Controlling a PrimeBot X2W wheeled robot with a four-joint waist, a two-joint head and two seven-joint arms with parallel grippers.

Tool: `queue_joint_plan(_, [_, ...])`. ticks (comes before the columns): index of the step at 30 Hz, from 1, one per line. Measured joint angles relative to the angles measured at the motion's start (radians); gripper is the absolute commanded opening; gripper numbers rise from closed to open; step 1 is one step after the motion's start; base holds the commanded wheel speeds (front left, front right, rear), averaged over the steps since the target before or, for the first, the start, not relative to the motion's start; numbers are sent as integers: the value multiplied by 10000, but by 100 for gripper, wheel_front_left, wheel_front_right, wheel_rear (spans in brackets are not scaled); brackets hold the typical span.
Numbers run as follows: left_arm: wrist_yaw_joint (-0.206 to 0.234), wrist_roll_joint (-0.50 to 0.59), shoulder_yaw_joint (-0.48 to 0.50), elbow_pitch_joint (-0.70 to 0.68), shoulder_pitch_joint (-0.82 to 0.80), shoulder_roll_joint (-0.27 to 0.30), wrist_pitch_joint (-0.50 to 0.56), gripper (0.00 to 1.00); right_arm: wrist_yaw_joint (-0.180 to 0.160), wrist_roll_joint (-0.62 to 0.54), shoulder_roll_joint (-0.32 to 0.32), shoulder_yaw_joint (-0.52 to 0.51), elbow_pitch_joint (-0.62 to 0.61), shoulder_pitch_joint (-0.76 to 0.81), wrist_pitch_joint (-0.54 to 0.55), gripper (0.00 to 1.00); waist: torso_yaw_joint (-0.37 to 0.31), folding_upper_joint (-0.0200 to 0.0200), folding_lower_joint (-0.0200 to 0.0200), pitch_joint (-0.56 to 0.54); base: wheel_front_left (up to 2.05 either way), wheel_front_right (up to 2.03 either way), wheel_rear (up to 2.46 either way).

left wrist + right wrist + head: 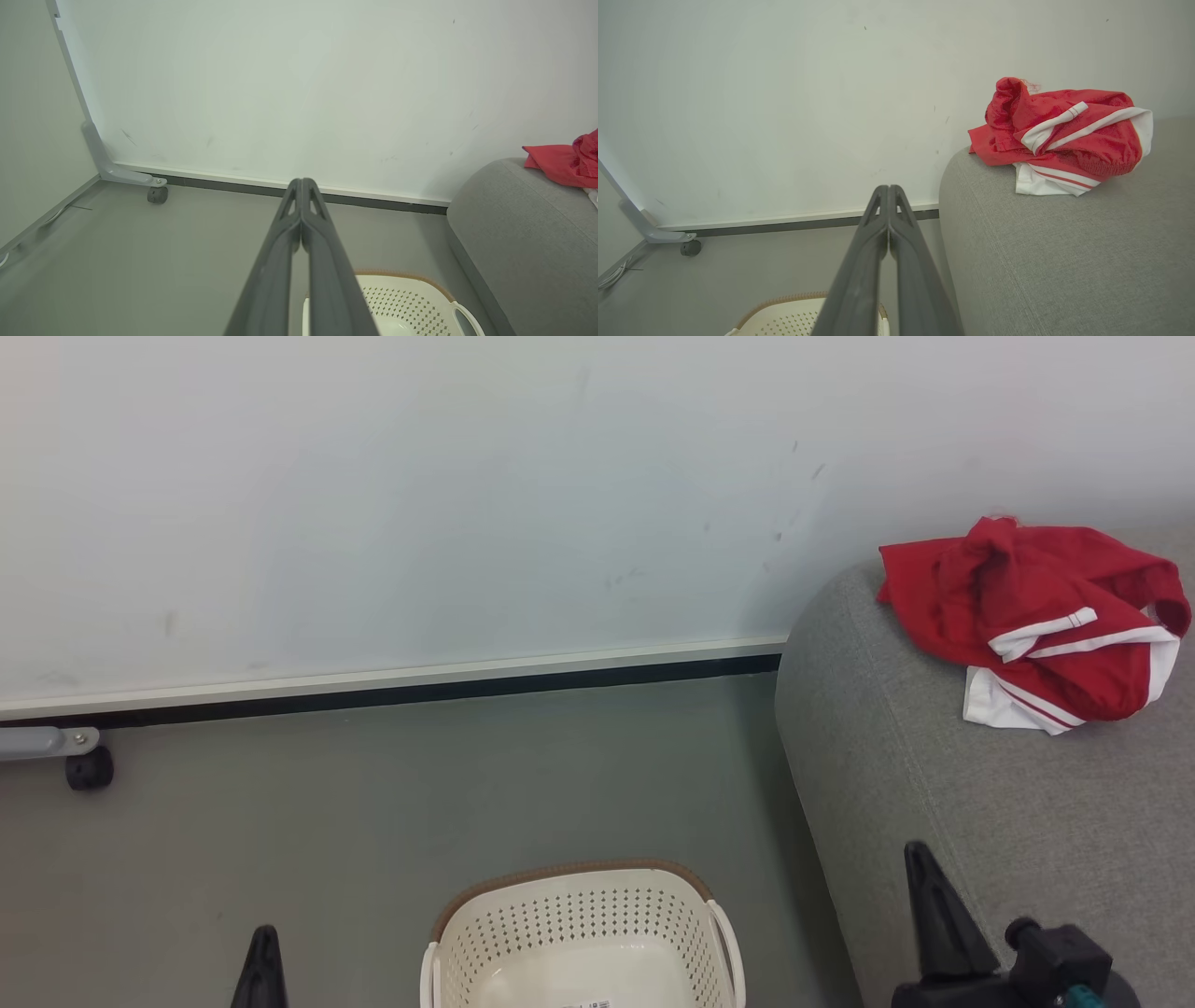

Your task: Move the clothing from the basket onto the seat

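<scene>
Clothing (1036,616), red and white, lies crumpled on the seat (934,784) at the frame's right. I judge it light and limp, best pinched at a raised fold. My left fingers (275,261) and right fingers (864,261) press together, empty.

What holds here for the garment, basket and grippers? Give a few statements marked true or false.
1. The red and white garment lies on the seat. True.
2. The basket stands on the seat. False: it stands on the floor, beside the seat.
3. The left gripper is shut and empty. True.
4. The right gripper grips the garment. False: it is shut on nothing and is apart from the garment.
</scene>
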Motion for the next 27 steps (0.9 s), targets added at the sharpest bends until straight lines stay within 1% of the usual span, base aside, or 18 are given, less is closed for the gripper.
queue_joint_plan(4, [-13, -65, 0, 245, 98, -107, 65, 0, 8, 48, 73, -2, 267, 247, 35, 0, 3, 0, 0, 5, 0, 0, 0])
queue_joint_plan(6, [-94, -188, 19, 268, 93, -121, 105, 0, 48, 242, 94, -105, 276, 243, 94, 0, 10, 0, 0, 9, 0, 0, 0])
queue_joint_plan(9, [-104, -639, 77, 313, 77, -132, 242, 0, 125, 596, 128, -232, 316, 239, 219, 0, 22, 0, 0, 13, 0, 0, 0])
queue_joint_plan(21, [-447, -2125, 303, 523, -152, -221, 717, 0, 357, 2274, 270, -769, 470, 124, 709, 0, 64, 0, 0, 28, 0, 0, 0])
queue_joint_plan(27, [-548, -2964, 426, 627, -339, -282, 932, 0, 493, 3060, 339, -1030, 573, 91, 955, 0, 84, 0, 0, 35, 0, 0, 0])
